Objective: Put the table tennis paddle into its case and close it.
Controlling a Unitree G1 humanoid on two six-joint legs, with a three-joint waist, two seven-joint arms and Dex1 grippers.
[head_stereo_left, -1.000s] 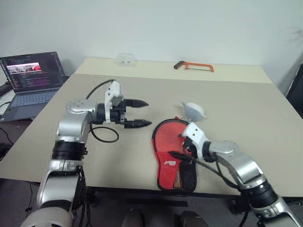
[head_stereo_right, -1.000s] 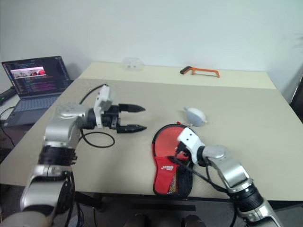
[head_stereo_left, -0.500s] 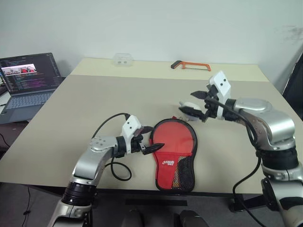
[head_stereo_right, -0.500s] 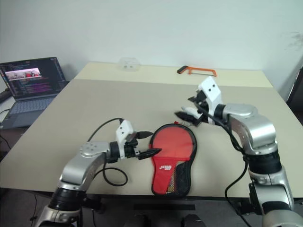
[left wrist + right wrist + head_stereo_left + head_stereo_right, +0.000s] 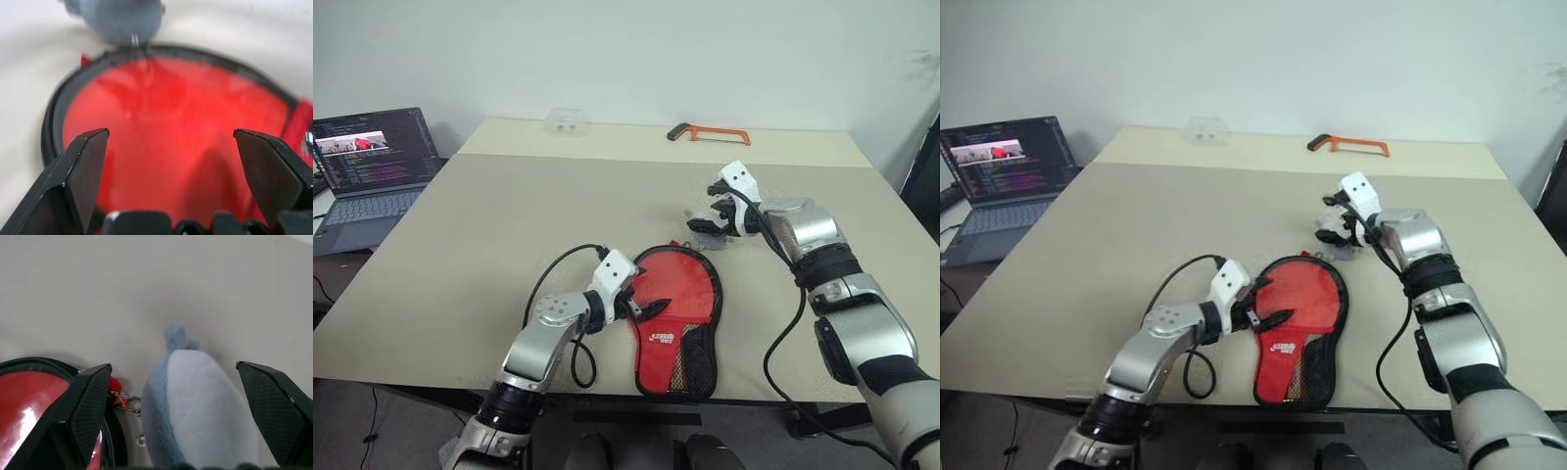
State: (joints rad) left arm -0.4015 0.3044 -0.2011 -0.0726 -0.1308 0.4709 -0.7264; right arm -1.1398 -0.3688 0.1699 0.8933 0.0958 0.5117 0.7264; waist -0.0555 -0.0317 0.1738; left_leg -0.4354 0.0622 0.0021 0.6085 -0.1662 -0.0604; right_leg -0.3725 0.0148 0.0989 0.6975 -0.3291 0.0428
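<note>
The case (image 5: 671,313) lies on the table (image 5: 489,245), red logo face up, with black zipper edging and a mesh pocket toward the near edge. The paddle is hidden; I cannot tell it apart from the case's red face. My left gripper (image 5: 644,297) is open, low at the left rim of the case's round part, its fingers spanning the red face (image 5: 171,122) in the left wrist view. My right gripper (image 5: 700,217) is open beyond the case's far rim. A whitish wad (image 5: 195,401) sits between its fingers, and I cannot tell whether they touch it.
An orange-framed hacksaw (image 5: 710,135) and a small clear plastic box (image 5: 570,121) lie on the far strip of the table. An open laptop (image 5: 372,162) stands on a surface off the table's left side.
My left gripper has dropped and moved right, down to the case's left rim. My right gripper has left the case and reached forward to the whitish wad. Both stayed open.
</note>
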